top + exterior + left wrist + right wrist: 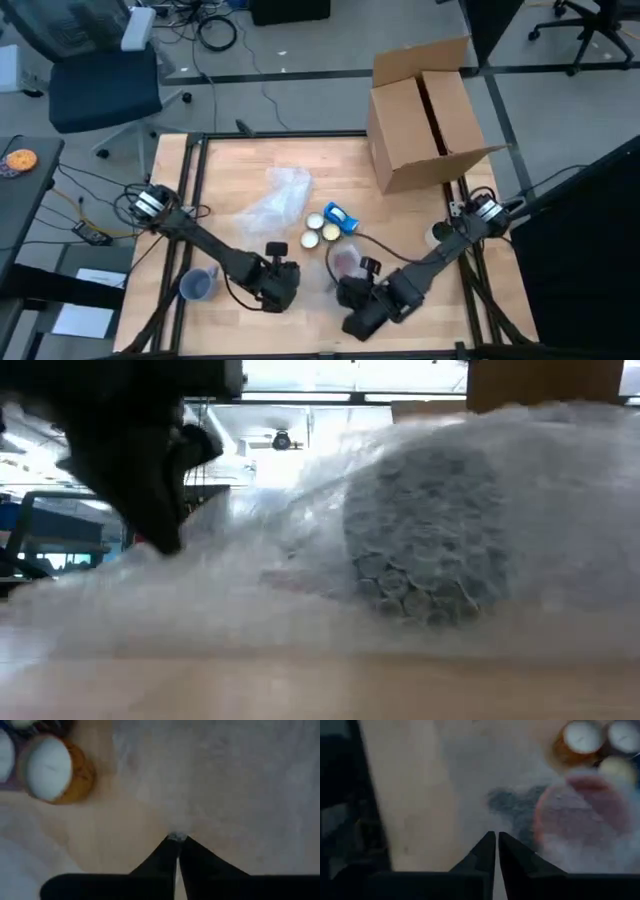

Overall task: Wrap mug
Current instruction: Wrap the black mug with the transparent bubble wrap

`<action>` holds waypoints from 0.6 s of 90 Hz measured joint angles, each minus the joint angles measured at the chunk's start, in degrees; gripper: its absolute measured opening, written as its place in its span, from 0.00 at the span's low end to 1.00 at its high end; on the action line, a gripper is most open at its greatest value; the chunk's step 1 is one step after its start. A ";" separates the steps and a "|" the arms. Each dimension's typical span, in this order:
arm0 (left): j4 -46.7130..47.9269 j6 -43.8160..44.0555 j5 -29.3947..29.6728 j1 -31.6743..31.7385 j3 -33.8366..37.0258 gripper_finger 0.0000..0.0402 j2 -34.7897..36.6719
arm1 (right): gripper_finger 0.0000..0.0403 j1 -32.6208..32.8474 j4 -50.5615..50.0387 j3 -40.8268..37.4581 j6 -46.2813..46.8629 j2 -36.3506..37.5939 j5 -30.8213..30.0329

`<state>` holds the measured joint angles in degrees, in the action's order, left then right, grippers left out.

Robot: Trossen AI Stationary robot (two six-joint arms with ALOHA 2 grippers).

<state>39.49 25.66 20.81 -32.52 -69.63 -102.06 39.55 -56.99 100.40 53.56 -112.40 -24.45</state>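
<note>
The wrapping is under way: the mug (346, 262) lies under bubble wrap (300, 590) at six o'clock on the bench (230, 160). Left gripper (176, 840) fingers pinch the wrap's edge; right gripper (496, 840) fingers, at the mug's six o'clock, are closed, apparently on the sheet. Next, I judge, the sheet must be folded over the mug.

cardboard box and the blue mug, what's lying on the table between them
In the high view, a crumpled sheet of bubble wrap lies on the table between the cardboard box and the blue mug.

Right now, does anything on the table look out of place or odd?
A second, blue mug sits unwrapped at the table's left edge, apart from the rest. A crumpled sheet of bubble wrap lies loose mid-table. Nothing looks spilled or broken.
</note>
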 joint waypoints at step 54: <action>2.41 2.67 14.31 0.27 -6.77 0.00 10.88 | 0.00 2.69 -8.26 0.00 9.71 0.04 -0.39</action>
<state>41.89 28.32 35.12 -32.25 -76.40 -91.19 42.24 -65.25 100.40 63.26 -112.36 -24.84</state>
